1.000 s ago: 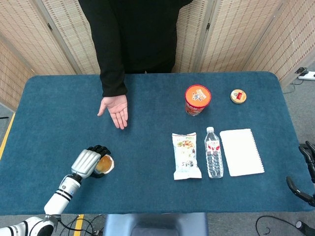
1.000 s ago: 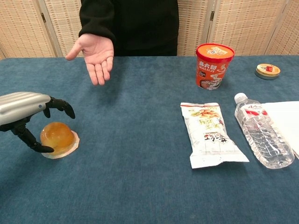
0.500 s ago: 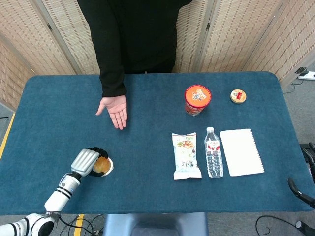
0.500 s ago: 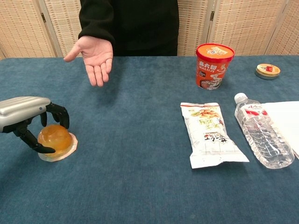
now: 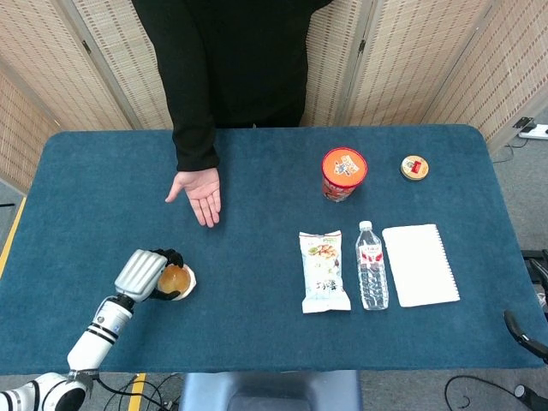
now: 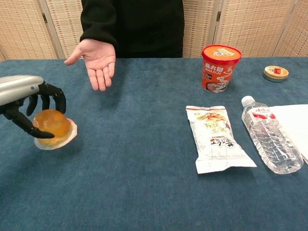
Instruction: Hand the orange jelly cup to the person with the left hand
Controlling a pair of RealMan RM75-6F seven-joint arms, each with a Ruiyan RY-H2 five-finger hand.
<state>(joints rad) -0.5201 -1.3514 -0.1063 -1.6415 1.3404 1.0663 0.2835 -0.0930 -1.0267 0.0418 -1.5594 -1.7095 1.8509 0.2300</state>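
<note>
My left hand grips the orange jelly cup, black fingers curled over its dome and thumb under its front. The cup hangs a little above the blue table, at the near left, tilted with its white rim facing right. The person's open palm waits face up beyond it, farther back and slightly to the right. Of my right hand only dark parts show at the right edge of the head view; its fingers are partly visible.
A snack packet, a water bottle and a white spiral notebook lie on the right half. A red instant-noodle cup and a small round tin stand farther back right. The person in black stands behind the table.
My left hand closed around the jelly cup and lifted it off the table, drifting slightly left and back. The person's palm stayed in place.
</note>
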